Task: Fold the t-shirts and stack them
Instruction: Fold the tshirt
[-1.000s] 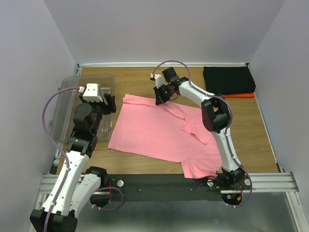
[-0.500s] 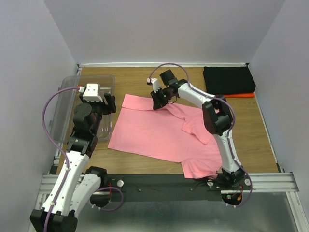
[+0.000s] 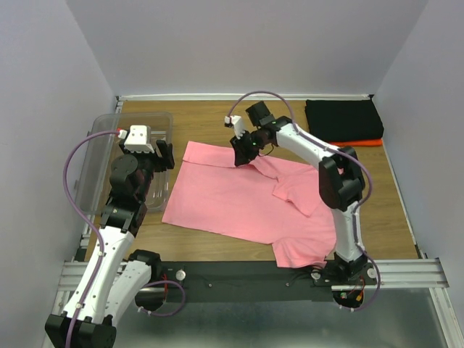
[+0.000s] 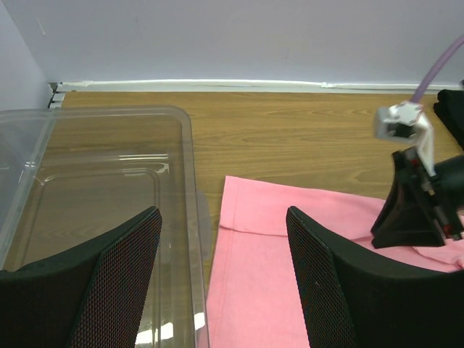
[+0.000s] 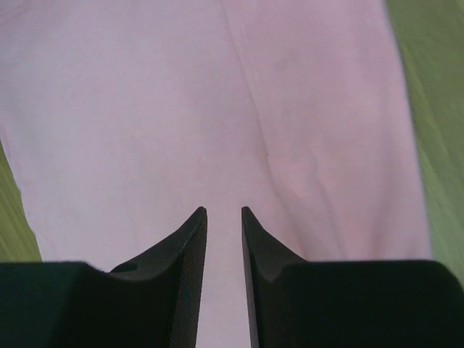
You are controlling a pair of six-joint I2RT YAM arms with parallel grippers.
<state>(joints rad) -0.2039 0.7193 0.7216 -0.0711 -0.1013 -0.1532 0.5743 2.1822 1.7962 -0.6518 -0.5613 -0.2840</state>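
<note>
The bright pink t-shirt [image 3: 239, 199] lies spread flat on the wooden table, with a sleeve folded in at its right. It fills the right wrist view [image 5: 217, 94]. My right gripper [image 3: 241, 152] points down at the shirt's far edge, its jaws a narrow gap apart with flat fabric showing between them [image 5: 224, 210]. My left gripper [image 3: 163, 154] is open and empty [image 4: 223, 217], hovering over the tub's right rim and the shirt's left edge [image 4: 275, 246]. The black t-shirt [image 3: 342, 119] lies folded at the back right on the orange-red one [image 3: 366, 143].
A clear plastic tub [image 3: 101, 145] stands at the back left, its rim [image 4: 192, 188] just left of the pink shirt. Grey walls close in the back and both sides. The right arm [image 4: 409, 217] shows in the left wrist view.
The right gripper slid left along the shirt's far edge, then back a little to the right. The left arm has not moved.
</note>
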